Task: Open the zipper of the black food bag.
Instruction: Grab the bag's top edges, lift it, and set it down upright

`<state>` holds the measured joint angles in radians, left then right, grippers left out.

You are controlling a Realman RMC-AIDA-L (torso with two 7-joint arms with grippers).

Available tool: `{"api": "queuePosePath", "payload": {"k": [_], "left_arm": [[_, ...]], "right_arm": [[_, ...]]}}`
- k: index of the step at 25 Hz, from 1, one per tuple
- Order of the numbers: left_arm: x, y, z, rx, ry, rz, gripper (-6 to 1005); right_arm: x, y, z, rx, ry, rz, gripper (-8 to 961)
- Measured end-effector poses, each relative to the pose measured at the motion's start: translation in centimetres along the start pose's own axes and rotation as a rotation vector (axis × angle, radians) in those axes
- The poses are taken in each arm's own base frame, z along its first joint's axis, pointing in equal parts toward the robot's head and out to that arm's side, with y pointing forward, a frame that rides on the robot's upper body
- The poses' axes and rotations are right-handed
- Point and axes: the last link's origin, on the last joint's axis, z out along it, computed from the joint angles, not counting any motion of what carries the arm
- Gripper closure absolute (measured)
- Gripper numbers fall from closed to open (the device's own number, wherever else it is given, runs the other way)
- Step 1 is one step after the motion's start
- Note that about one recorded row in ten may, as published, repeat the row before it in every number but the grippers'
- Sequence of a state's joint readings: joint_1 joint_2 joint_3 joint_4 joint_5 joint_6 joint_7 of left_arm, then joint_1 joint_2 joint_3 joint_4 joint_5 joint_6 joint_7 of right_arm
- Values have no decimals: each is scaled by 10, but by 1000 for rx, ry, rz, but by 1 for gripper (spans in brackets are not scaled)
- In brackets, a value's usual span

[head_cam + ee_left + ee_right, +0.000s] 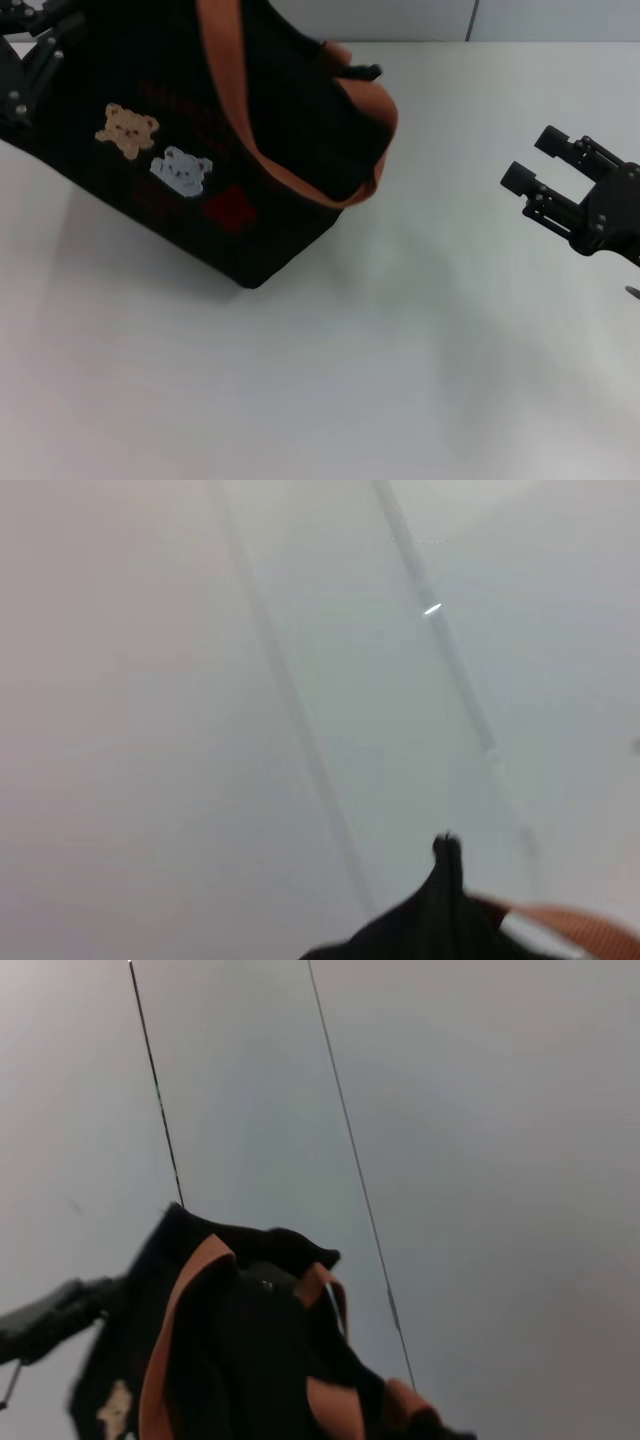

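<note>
The boxy black fabric food bag [215,150], with orange-brown webbing handles [250,130] and small tan and pale-blue bear patches [128,128], hangs tilted above the plain white table [380,380]. The left gripper [35,55] is at the bag's far-left top corner, its fingers closed on the fabric. The right gripper [530,165] hangs well apart from the bag on its right, fingers spread and holding nothing. The thin black zipper along the bag's top edge cannot be made out clearly (its pull is not discernible). Judging by this, opening seems hardly begun: the pull remains to be found, gripped and drawn along.
</note>
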<state>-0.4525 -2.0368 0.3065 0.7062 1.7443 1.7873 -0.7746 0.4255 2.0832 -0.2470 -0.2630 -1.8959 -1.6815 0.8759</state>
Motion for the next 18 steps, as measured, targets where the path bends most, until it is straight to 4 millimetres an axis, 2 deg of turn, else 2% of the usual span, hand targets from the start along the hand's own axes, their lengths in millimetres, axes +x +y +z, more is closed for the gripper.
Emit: {"api": "queuePosePath", "payload": {"k": [3,11,18], "left_arm": [[9,9,4,-76,43,19,904],[4,48,42,-318,51,16,906],[10,56,63,-391,100,15,907]], "right_arm": [[2,-1,2,10,9,7,227],[6,-2,3,23,19,17,226],[8,-4,3,44,37,18,226]]}}
